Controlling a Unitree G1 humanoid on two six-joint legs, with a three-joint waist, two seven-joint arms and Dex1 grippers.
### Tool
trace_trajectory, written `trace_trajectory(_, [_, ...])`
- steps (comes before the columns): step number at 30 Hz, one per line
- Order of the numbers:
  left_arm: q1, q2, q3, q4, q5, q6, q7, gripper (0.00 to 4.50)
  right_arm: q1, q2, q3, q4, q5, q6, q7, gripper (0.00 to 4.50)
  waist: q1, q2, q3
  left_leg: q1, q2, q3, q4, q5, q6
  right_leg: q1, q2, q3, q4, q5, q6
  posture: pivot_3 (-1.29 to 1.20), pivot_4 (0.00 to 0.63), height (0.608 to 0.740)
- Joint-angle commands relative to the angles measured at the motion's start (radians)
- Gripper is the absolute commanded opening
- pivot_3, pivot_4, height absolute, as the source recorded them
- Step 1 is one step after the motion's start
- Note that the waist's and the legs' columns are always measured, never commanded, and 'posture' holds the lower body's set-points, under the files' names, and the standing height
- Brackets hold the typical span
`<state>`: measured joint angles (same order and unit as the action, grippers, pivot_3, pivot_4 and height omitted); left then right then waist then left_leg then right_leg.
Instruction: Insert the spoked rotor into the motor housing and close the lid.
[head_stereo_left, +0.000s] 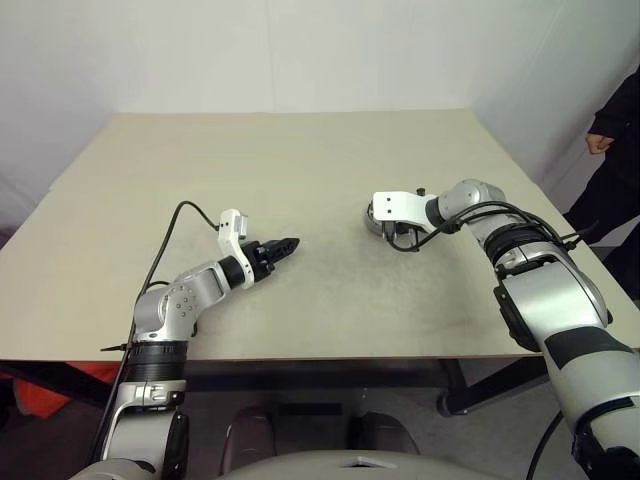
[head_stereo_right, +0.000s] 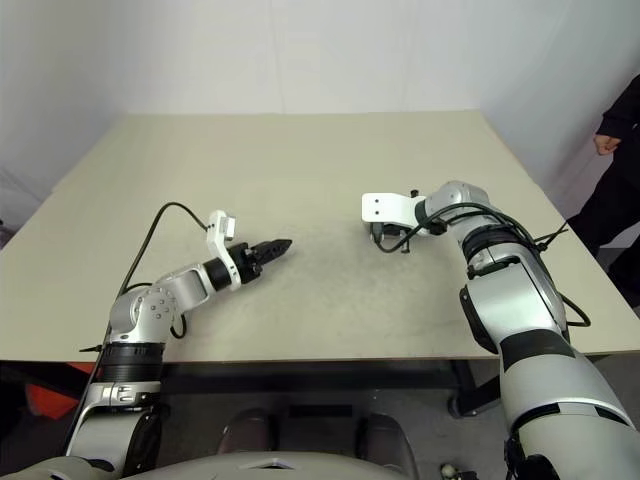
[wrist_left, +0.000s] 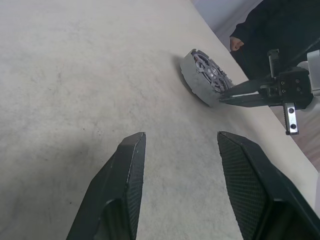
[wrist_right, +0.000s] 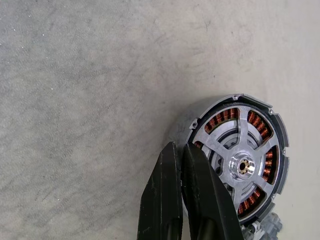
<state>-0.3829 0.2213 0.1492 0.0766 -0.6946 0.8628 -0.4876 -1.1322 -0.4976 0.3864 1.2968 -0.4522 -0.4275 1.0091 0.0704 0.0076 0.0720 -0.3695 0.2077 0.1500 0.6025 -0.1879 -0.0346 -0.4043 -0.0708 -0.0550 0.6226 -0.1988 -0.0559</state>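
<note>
So the rotor (wrist_right: 240, 165) is sitting inside the housing (wrist_right: 278, 150) on the table (head_stereo_left: 300, 170), over on the robot's right side, roughly mid-depth. It's lying flat, hub facing straight up, so its axis is vertical and the spokes fan out level with the tabletop. You can see the copper windings through the gaps between the spokes, all the way around.

The right gripper (wrist_right: 181, 150) is angled down at it with both black fingers pressed together, nothing between them. The tips sit right at the rim of the housing on the side nearer the robot; can't tell if they actually touch.

The left gripper (head_stereo_left: 283, 245) hovers low over the table, well apart from the housing, pointing roughly level toward it. Its fingers (wrist_left: 127, 165) are spread, nothing in them.

There's a person (head_stereo_left: 620, 150) in dark clothes standing past the table's right edge.
</note>
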Motion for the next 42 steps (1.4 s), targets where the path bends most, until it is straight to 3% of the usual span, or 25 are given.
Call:
trace_trajectory(1, [-0.01,0.001,0.009,-0.029,0.0,-0.016,-0.001,2.41,-0.007,-0.003,0.001,-0.003,-0.005,0.009,0.001,0.21,0.0,0.0,0.0,0.0,0.0,0.0,0.0,0.0,0.0,0.0,0.0,0.0,0.0,0.0,0.0,0.0,0.0,0.74])
trace_trajectory(19, [0.0,0.001,0.011,-0.039,-0.003,-0.014,0.008,2.41,-0.003,0.011,0.0,-0.001,-0.007,0.03,-0.049,0.1,-0.002,0.0,0.0,0.001,0.0,0.0,0.001,0.0,0.0,0.0,0.0,0.0,0.001,0.0,0.0,0.0,0.0,0.74])
trace_trajectory(42, [0.012,-0.006,0.005,-0.042,0.001,-0.016,0.01,2.41,0.008,0.009,-0.1,-0.176,0.156,-0.025,0.162,0.1,-0.002,0.0,0.0,-0.005,0.0,0.0,0.001,0.0,0.001,-0.005,0.0,0.0,0.0,0.0,0.0,0.0,0.0,0.74])
